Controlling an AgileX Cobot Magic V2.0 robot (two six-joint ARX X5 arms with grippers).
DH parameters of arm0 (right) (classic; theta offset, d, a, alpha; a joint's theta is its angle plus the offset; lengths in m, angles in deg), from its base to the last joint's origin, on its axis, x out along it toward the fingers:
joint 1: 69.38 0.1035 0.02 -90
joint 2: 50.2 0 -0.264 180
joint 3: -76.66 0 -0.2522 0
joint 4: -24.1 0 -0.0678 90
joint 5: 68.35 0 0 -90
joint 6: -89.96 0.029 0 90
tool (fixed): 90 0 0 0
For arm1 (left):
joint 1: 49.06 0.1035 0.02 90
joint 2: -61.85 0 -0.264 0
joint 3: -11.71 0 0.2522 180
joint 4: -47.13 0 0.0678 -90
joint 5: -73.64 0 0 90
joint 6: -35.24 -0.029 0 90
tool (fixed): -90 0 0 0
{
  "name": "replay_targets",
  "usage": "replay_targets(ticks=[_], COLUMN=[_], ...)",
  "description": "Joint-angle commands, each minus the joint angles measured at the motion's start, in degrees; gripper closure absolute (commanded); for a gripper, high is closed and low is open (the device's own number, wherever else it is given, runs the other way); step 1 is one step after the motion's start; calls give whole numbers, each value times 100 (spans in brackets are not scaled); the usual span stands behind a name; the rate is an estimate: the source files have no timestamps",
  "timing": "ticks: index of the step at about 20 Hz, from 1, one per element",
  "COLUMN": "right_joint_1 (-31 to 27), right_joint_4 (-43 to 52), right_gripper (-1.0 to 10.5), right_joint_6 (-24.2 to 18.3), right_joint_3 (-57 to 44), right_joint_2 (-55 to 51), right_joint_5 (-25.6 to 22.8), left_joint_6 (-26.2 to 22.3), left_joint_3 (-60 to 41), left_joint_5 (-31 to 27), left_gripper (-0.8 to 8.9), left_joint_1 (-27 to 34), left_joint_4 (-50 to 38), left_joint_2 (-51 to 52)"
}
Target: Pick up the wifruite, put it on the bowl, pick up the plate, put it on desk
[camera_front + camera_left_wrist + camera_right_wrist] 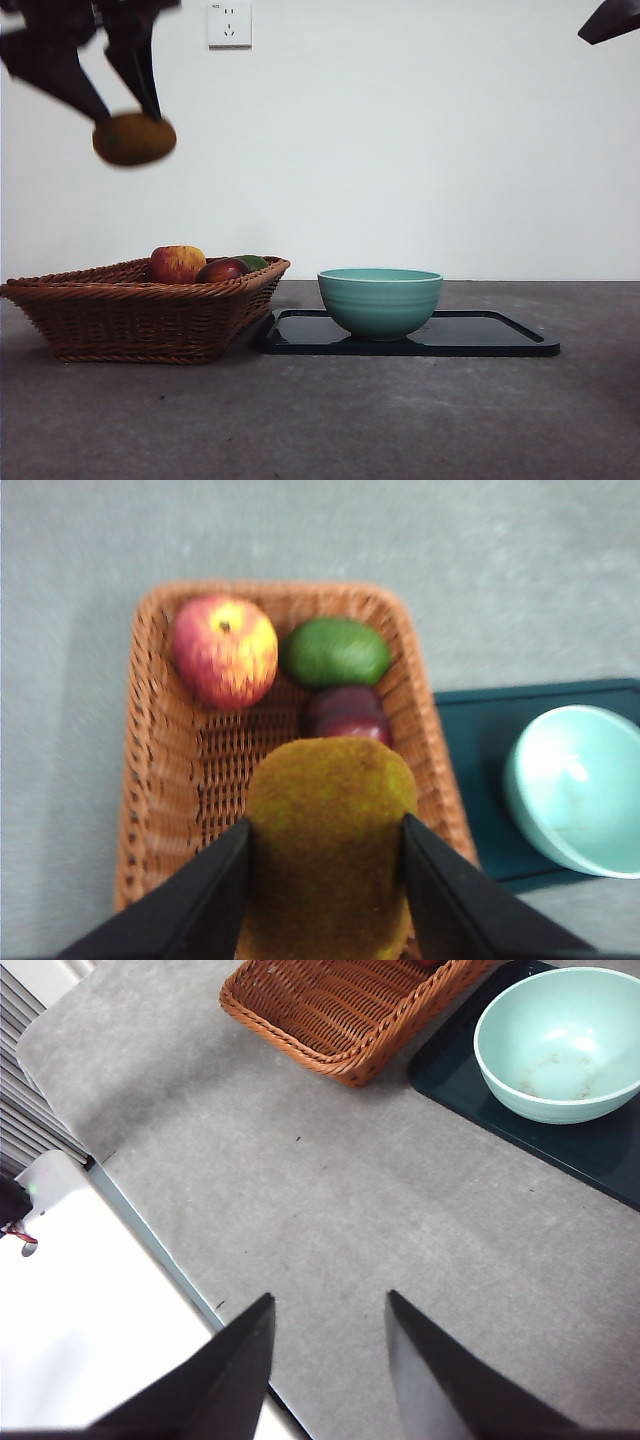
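Your left gripper (325,880) has the wifruite (134,139) pinched between its jaws, high above the wicker basket (140,310) at the left. You're on the carry: the fruit is meant for the bowl (380,300) on its dark tray (500,335). Only the left wrist view shows the green fruit (335,652) clearly. Your right gripper (328,1360) waits, jaws spread, over bare desk (400,1230).
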Motion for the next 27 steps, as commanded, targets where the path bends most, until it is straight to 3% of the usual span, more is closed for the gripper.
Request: replay_targets(ticks=[1, 8, 14, 17, 22, 27], right_joint_1=[39, 39, 39, 39, 39, 39], right_joint_4=[63, 66, 168, 205, 195, 195], right_gripper=[770, 770, 770, 770, 770, 770], right_joint_6=[63, 195, 216, 229, 258, 258], right_joint_3=[57, 57, 57, 57, 57, 57], right_joint_2=[22, 22, 22, 22, 22, 22], right_joint_5=[-20, -162, -166, -168, -162, -166], left_joint_6=[42, 37, 39, 42, 17, -179], left_joint_3=[-378, -671, -671, -671, -667, -662], left_joint_5=[-37, -35, -33, -33, -33, 7], left_gripper=[637, 635, 614, 495, 495, 496], left_joint_1=[-20, -26, -66, -138, -160, -164], left_joint_4=[-562, -1191, -1198, -1193, -1169, -627], left_joint_2=[-256, -1440, -1978, -1976, -1585, -321])
